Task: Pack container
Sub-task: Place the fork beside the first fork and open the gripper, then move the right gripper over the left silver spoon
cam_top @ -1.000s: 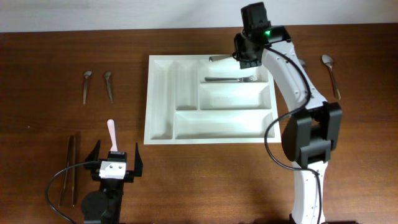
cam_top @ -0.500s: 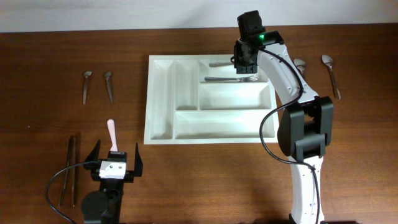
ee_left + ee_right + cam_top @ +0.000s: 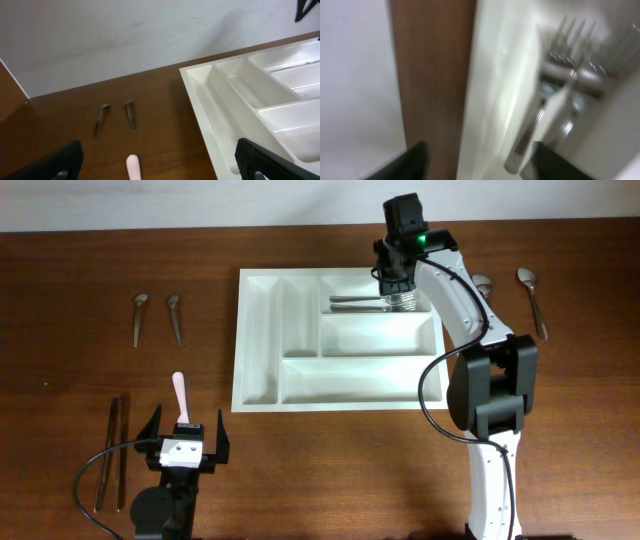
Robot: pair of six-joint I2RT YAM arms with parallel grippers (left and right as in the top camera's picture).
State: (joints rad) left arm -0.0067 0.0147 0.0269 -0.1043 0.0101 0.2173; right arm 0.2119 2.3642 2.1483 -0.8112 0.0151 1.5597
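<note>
The container (image 3: 262, 340), a white compartmented tray, lies at the table's middle. My right gripper (image 3: 394, 282) hovers over its top right long compartment. Two forks (image 3: 356, 303) lie side by side there, below the jaws. In the blurred right wrist view the right gripper (image 3: 480, 156) is open, a fork (image 3: 559, 107) lies loose in the tray beside its right finger, and the container wall (image 3: 495, 75) runs between the jaws. My left gripper (image 3: 185, 436) stands open near the front left, with a pink handle (image 3: 179, 391) lying just ahead between its fingers. The left wrist view shows that handle (image 3: 133, 167) and the container (image 3: 210, 100).
Two spoons (image 3: 139, 317) (image 3: 175, 317) lie left of the tray and show in the left wrist view as spoons (image 3: 101, 119) (image 3: 130, 114). Two more spoons (image 3: 483, 283) (image 3: 532, 298) lie to its right. Dark sticks (image 3: 112, 450) rest at the front left.
My right gripper came down into the top compartment and opened, letting go of the fork, which now lies beside the first one. The left arm has not moved.
</note>
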